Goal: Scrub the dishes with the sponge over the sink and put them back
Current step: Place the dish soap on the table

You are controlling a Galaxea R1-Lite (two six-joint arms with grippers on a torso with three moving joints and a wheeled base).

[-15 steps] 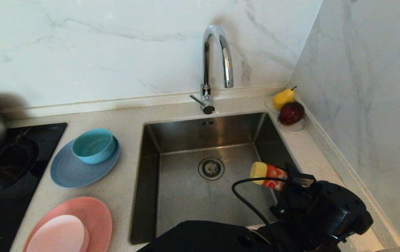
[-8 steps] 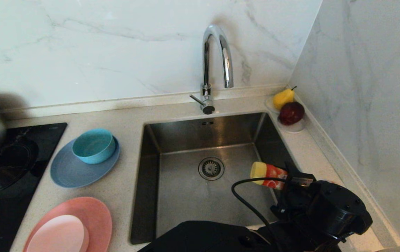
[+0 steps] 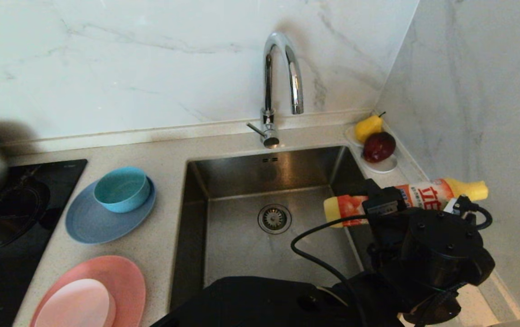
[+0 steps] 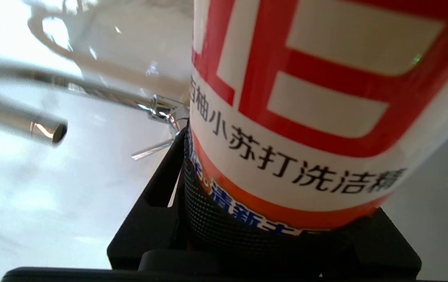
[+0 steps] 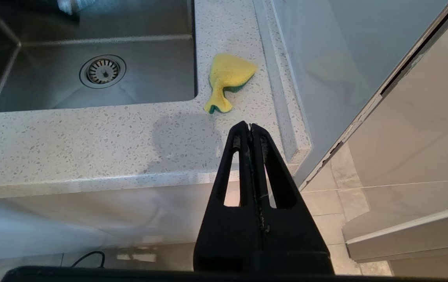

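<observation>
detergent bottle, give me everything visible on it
The bottle is slim yellow plastic with a white, red and orange label bearing Chinese print and citrus art, seen close in the wrist view. It lies roughly level above the sink's right rim, narrow yellow cap end toward the right wall, base over the basin. The left gripper is clamped round its middle; its textured finger pad presses the label. Nothing else touches it.

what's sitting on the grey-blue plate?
A teal round bowl sits on the grey-blue plate, toward its back rim. The bowl's visible inside looks empty. The plate surface beneath the bowl is covered.
</observation>
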